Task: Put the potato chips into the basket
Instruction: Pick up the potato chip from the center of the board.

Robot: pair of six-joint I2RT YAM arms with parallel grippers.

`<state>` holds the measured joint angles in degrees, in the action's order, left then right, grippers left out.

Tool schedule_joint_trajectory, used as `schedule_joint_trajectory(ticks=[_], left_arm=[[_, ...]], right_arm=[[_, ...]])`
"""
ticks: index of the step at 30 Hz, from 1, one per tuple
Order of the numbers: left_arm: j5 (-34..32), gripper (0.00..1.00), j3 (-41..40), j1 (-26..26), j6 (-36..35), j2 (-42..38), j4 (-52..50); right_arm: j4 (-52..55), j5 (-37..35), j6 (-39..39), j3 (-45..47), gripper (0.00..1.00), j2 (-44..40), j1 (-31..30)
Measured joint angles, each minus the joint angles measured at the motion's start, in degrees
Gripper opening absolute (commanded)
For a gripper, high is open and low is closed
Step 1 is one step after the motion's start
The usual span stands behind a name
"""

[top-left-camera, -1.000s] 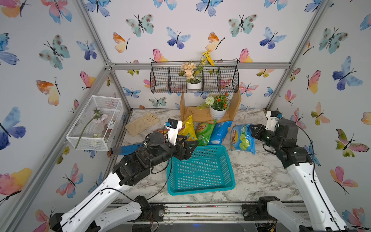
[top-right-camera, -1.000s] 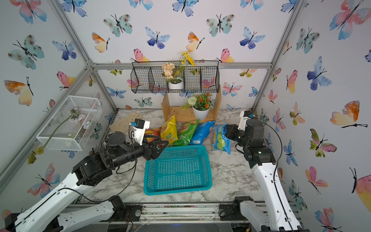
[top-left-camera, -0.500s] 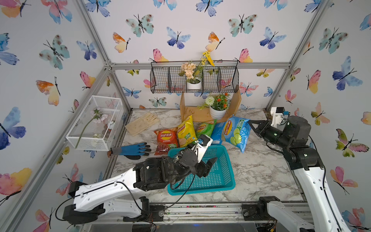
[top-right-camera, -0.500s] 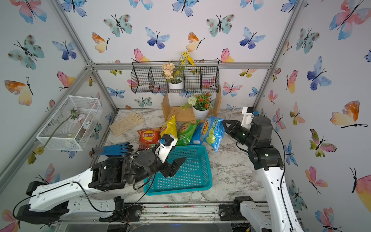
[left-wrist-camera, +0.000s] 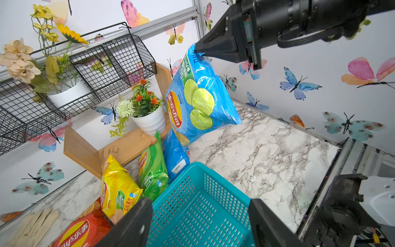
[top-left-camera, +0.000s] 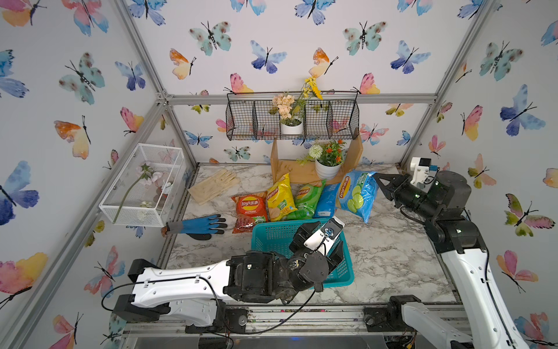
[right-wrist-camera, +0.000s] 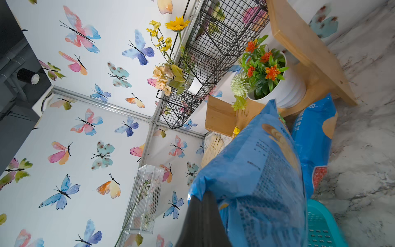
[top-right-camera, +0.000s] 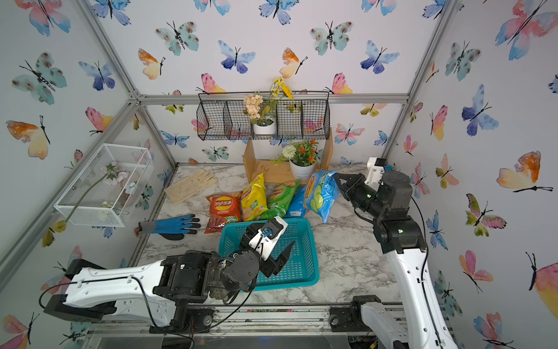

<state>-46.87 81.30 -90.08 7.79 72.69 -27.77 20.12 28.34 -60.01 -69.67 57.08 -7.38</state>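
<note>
The teal basket (top-left-camera: 265, 238) (top-right-camera: 305, 266) (left-wrist-camera: 215, 171) (right-wrist-camera: 320, 224) sits at the front middle of the marble table and is empty. My left gripper (top-left-camera: 327, 238) (top-right-camera: 270, 240) (left-wrist-camera: 199, 205) hovers open over its floor with nothing between the fingers. My right gripper (top-left-camera: 376, 176) (top-right-camera: 335, 176) (left-wrist-camera: 197, 48) is shut on the top edge of a blue lime potato chips bag (top-left-camera: 357, 193) (top-right-camera: 320, 193) (left-wrist-camera: 203, 102) (right-wrist-camera: 256, 181), which hangs tilted behind the basket's right rear corner. Red (top-left-camera: 249, 208), yellow (top-left-camera: 279, 198), green (top-left-camera: 306, 199) and another blue bag (top-left-camera: 327, 201) lie along the basket's far rim.
A blue glove (top-left-camera: 202, 225) lies left of the basket, and beige gloves (top-left-camera: 214, 185) lie further back. A wooden stand with a potted plant (top-left-camera: 327, 169) is behind the bags. The black wire basket (top-left-camera: 290, 121) hangs above it. A white mesh box (top-left-camera: 145, 184) is on the left wall.
My right gripper lifted the blue lime bag off the table. My left arm swung from beside the bags down to the front, over the basket.
</note>
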Motion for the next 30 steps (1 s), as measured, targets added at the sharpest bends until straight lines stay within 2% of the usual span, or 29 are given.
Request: schedule_joint_trajectory(ticks=[4, 11, 22, 30], left_arm=[[0.39, 0.81, -1.07, 1.51, -0.20, 0.00, 1.84], [4.52, 0.82, -2.71, 9.88, 1.70, -0.61, 2.25], [17.14, 0.85, -8.68, 24.26, 6.05, -7.41, 1.01], [21.75, 0.83, -8.00, 27.93, 7.74, -9.16, -1.27]], right_arm=[[-2.25, -1.16, -0.37, 0.00, 0.02, 3.39, -3.17], [-4.92, -7.34, 0.76, -2.45, 0.02, 12.61, -15.08], [-6.27, -17.11, 2.12, -13.27, 0.02, 24.30, -30.71], [-6.47, -21.18, 2.34, -21.66, 0.02, 31.06, -37.70]])
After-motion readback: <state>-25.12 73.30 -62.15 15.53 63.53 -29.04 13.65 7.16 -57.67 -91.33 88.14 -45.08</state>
